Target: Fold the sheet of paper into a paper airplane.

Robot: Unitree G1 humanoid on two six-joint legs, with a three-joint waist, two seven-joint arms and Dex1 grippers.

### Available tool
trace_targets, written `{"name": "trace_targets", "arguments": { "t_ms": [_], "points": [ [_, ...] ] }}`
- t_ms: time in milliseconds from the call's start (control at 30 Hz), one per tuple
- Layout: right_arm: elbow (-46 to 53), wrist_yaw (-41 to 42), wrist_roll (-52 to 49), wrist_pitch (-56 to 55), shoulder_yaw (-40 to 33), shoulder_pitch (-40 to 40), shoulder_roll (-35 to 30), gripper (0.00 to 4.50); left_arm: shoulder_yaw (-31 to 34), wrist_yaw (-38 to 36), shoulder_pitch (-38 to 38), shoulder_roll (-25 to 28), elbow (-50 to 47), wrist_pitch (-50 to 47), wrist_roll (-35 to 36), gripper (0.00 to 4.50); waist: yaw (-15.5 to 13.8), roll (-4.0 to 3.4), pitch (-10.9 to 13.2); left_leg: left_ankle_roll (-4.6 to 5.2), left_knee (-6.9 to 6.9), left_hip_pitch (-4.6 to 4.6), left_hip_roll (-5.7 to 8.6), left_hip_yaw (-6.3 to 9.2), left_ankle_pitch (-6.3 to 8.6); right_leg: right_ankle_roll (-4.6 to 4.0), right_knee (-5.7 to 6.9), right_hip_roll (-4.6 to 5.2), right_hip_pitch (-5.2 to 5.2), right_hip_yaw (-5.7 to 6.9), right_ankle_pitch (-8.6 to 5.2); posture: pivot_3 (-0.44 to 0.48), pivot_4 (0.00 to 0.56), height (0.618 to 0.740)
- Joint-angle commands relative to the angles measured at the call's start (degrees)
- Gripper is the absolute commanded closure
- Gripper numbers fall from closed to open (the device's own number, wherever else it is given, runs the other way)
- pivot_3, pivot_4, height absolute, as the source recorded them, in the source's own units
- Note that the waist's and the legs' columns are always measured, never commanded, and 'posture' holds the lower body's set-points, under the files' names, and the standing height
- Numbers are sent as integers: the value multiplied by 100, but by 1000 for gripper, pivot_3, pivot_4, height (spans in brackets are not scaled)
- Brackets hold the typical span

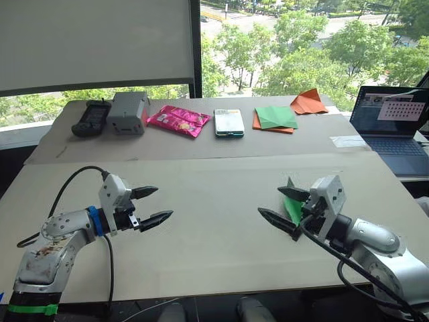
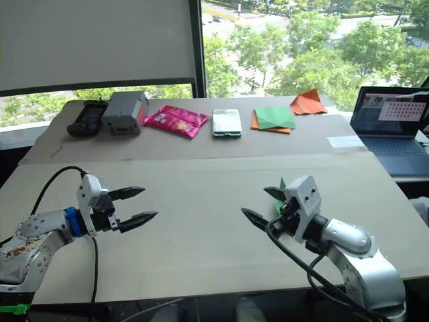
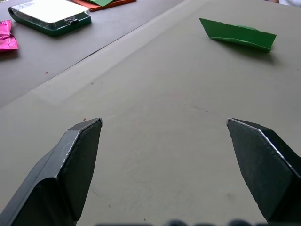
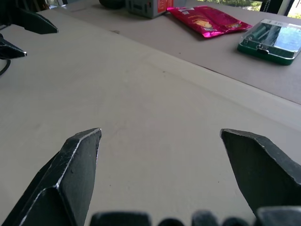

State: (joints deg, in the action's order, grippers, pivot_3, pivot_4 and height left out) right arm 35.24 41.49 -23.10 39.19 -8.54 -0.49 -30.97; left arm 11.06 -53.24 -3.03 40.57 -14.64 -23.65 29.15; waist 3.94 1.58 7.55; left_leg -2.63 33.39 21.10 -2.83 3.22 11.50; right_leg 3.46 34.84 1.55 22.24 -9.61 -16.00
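The left gripper (image 1: 151,204) hovers over the near left part of the beige table (image 1: 208,221) with its 2 black fingers spread apart and nothing between them. The right gripper (image 1: 284,205) hangs over the near right part of the table, its 2 fingers likewise spread wide and holding nothing. The green paper (image 3: 237,34), folded into a slim pointed shape, lies on the table at the right gripper, partly hidden behind its fingers in the head views; in the left wrist view it rests flat on the surface, apart from the left gripper's fingers (image 3: 75,165). Whether the right gripper touches it cannot be told. Along the far side of the table, from left to right, sit a black handheld device (image 1: 90,118), a grey box (image 1: 127,112) just beside it, a pink snack packet (image 1: 178,121), a green-edged case with a pale lid (image 1: 229,123), a stack of green paper on orange paper (image 1: 275,119), and a folded orange paper (image 1: 308,102) a little farther back. An open laptop (image 1: 392,121) stands at the far right edge, with a white label (image 1: 348,141) on the table near it.
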Motion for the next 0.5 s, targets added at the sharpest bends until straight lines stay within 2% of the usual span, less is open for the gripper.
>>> {"name": "trace_targets", "arguments": {
  "t_ms": [33, 500],
  "points": [
    [-122, 2, 114, -526, 146, -89, -32, 40, 187, 78, 62, -49, -89, 137, 55, 0, 3, -2, 2, 0, -2, 1, 0, 0, 0, 0, 0, -1, 2, 0, 0, 0, 150, 740],
    [-491, -139, 23, -753, 402, -234, 42, 40, 286, 104, 293, -8, -231, 162, 131, 0, -11, -3, 2, -3, 0, -1, 0, 2, 2, 0, 3, -2, -1, 0, 0, 0, 150, 740]
  ]
}}
